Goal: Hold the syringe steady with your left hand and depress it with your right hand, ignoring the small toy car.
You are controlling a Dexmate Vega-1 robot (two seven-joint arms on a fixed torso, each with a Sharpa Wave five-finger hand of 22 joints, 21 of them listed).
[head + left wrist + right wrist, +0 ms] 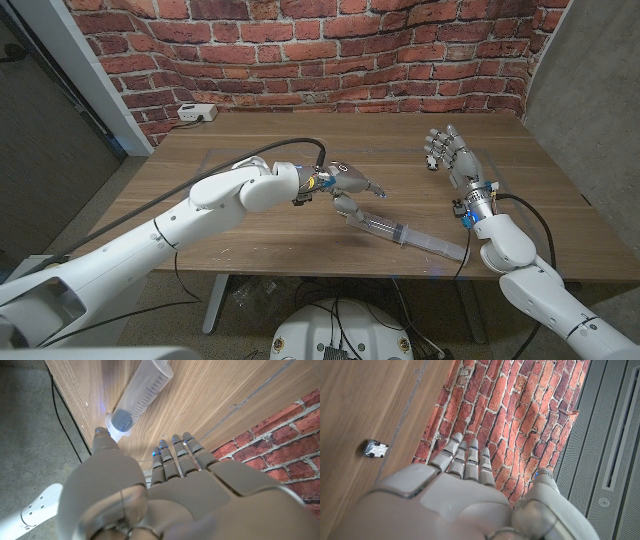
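Syringe [408,235] lying on its side near the front edge of the wooden table [250,170], barrel pointing toward the left hand [345,187] and plunger rod reaching out toward the robot's right. The left hand is hovering just beside the barrel end, fingers extended and apart, thumb dipping toward the syringe; in the head view the thumb tip appears close to or touching the barrel, and which of the two cannot be told. In the left wrist view the fingers [175,452] are reaching out straight over the tabletop while the thumb sits near the syringe's flange end; nothing is gripped. The right hand [450,155] is standing raised above the table, well apart from the syringe, fingers spread and pointing toward the brick wall, holding nothing. In the right wrist view a small grey object [375,448], possibly the toy car, is resting far back on the table near the brick wall [300,50]; a white box [196,112] is sitting at the table's far left corner.

Step in hand, as judged: the left hand is closing in on the barrel, with the steadying grasp not yet made. The next move is calling for the fingers to wrap the barrel firmly, after which the right hand must come down to the plunger's end and push along the syringe's axis.
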